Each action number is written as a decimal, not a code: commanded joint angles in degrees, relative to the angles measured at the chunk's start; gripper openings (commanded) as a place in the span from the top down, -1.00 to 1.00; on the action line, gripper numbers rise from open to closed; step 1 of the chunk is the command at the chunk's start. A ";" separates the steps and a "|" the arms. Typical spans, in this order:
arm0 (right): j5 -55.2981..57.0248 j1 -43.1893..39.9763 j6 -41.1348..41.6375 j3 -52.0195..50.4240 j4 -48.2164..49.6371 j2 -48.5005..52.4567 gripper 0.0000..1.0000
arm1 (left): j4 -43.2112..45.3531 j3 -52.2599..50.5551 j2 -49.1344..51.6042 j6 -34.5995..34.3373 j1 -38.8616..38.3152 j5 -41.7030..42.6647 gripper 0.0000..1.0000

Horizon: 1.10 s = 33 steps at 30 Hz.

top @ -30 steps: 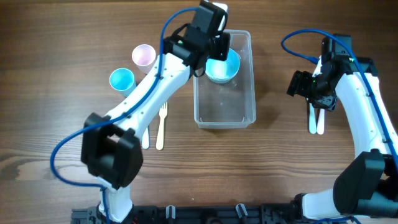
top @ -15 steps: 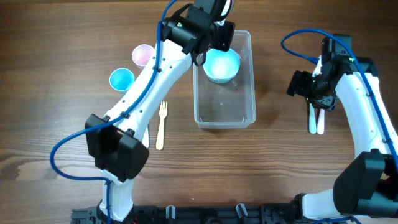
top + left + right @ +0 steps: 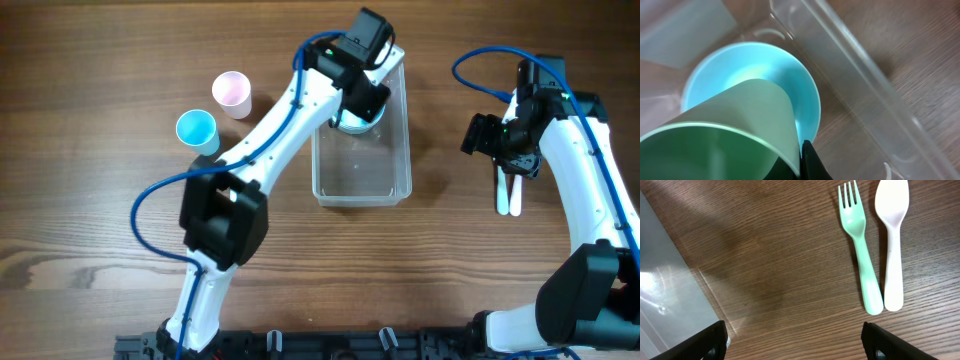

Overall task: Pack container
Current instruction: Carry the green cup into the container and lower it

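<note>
- The brown wooden worktop (image 3: 100, 250) is filling the whole overhead view, and the clear container (image 3: 362, 170) is lying in the upper middle of it, its long side running up and down the frame.
- The left arm is now reaching across the container's upper end. A second ago its left end effector (image 3: 362, 100) was over the upper left edge; now it is covering most of the blue bowl (image 3: 805, 95) that is sitting inside.
- In the left wrist view, that end effector is pinched shut on the wall of a green cup (image 3: 735, 120). It is holding the cup tilted, directly above the bowl's hollow.
- To my eye this means the cup is about to be nested in the bowl, though it is not yet released.
- The right arm is not moving at all. Its right end effector (image 3: 797, 340) is hanging wide and empty above a green fork (image 3: 861, 265) and a white spoon (image 3: 892, 255), which are lying side by side at the right of the container.
- A pink cup (image 3: 231, 90) and a blue cup (image 3: 196, 127) are waiting on the worktop at the upper left, so plenty of packing is remaining.
</note>
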 commanded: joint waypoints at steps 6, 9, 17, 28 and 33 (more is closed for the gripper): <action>-0.96 -0.11 0.00 -0.11 -0.09 0.66 -0.74 | 1.55 0.28 1.14 1.95 -0.39 -3.61 0.92; -0.96 -0.11 0.00 -0.11 -0.07 0.66 -0.74 | -0.42 1.66 -1.75 1.73 -1.36 -6.51 0.92; -0.92 -0.11 -0.09 -0.11 0.04 0.66 -0.75 | -13.25 4.66 -4.66 -2.19 -5.49 1.33 0.92; -0.92 -0.11 -0.11 -0.11 0.00 0.66 -0.75 | -9.94 2.01 2.67 -3.65 -6.40 3.02 0.88; -0.92 -0.11 -0.11 -0.11 -0.02 0.66 -0.75 | -9.22 2.01 4.76 -3.65 -6.40 3.02 0.64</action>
